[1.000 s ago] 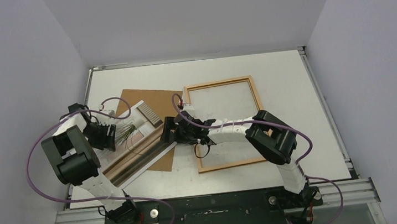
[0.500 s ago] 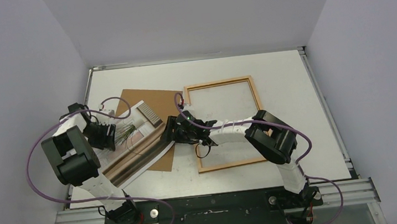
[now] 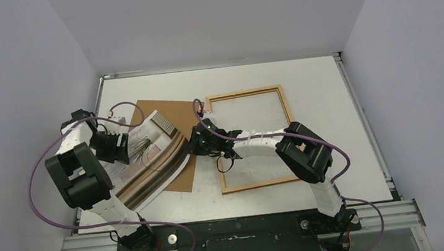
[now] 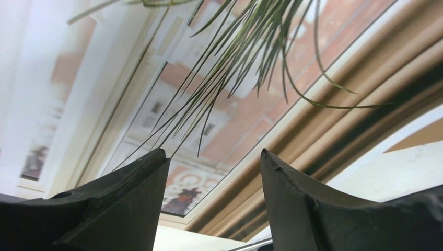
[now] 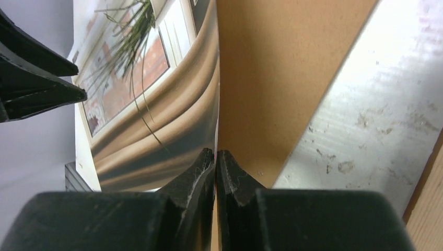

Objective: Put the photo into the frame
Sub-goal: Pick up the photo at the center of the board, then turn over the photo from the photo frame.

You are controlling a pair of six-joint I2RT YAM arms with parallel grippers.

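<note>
The right claw [image 5: 216, 157] is clenching shut on the right-hand edge of the photo [image 3: 152, 164], with the paper's edge running down into the thin seam between its two fingers. That pinched edge is standing raised off the surface, so the print is bowing into an arch, picture side up, with its brown bands and green plant showing. The left claw [image 4: 211, 162] is hanging released over the left part of the print, its fingers apart and the plant visible between them. Whether its tips are touching the paper cannot be told.

The photo is sitting on the left side of the table [image 3: 315, 84], partly overlying a plain brown backing sheet [image 3: 174, 108] whose far and right portions are showing beyond it. The frame [image 3: 244, 92] is lying flat just to the right of that sheet, its opening unfilled, and the right arm is reaching leftward across its left rail.

The step in hand appears to be picking the print up by one edge; placing is not yet done. The next move is likely calling for carrying the print rightward over the frame, squaring its edges to the rails, and lowering it inside without creasing the limp paper, perhaps with the left claw supporting the opposite edge.
</note>
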